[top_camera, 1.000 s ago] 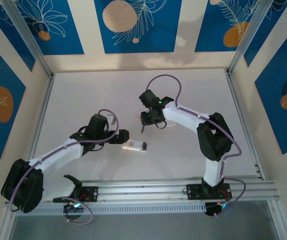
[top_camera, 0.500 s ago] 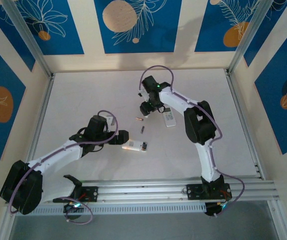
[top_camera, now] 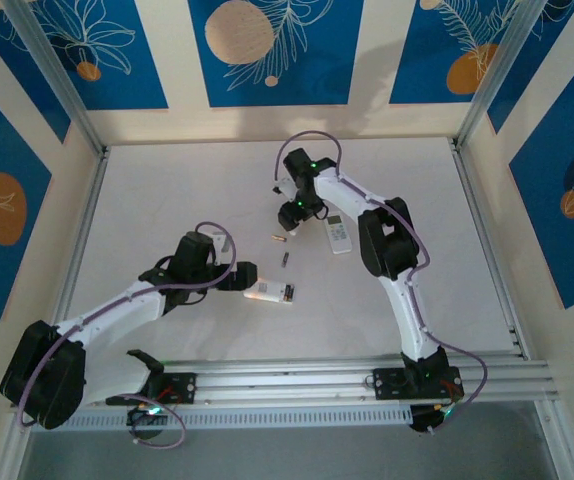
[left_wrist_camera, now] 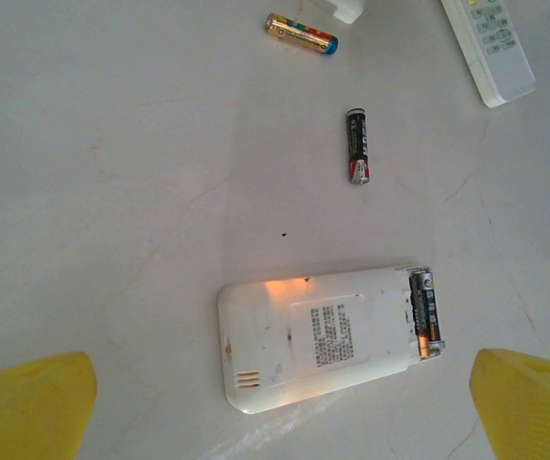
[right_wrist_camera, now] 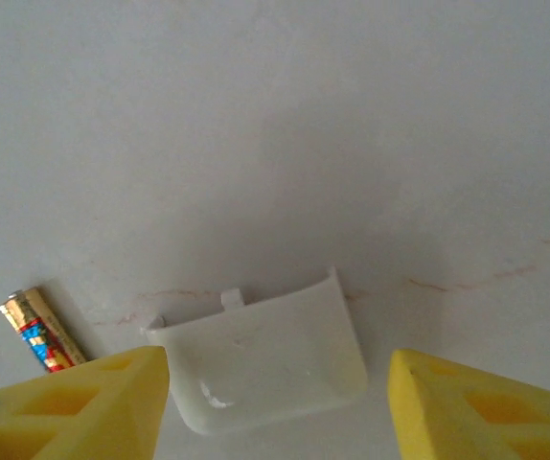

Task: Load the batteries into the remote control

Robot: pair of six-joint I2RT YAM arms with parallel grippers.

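1. At the near left of the pale grey table, the left claw hovers with its two yellow fingertips spread wide and nothing between them.
2. Just under that claw lies a white rectangular plastic remote control, back side up. Its battery bay is uncovered at the end nearest the right arm.
3. Two slim dark cylindrical batteries sit side by side in that bay.
4. Farther out on the table lie two loose batteries, well apart from each other. A black one with a red tip lies near the open remote. A gold one with a blue tip lies beyond it. That makes four batteries: two loaded and two loose.
5. Beyond the gold battery, the right claw points down at the table with its yellow fingertips parted and nothing clamped.
6. One small white plastic battery cover lies flat on the table under that gap. Whether a pad touches its edge cannot be told.
7. In the right wrist view the gold battery lies just beside the cover's corner.
8. To the right of the right claw lies a second white remote with its buttons up. That makes two remotes.
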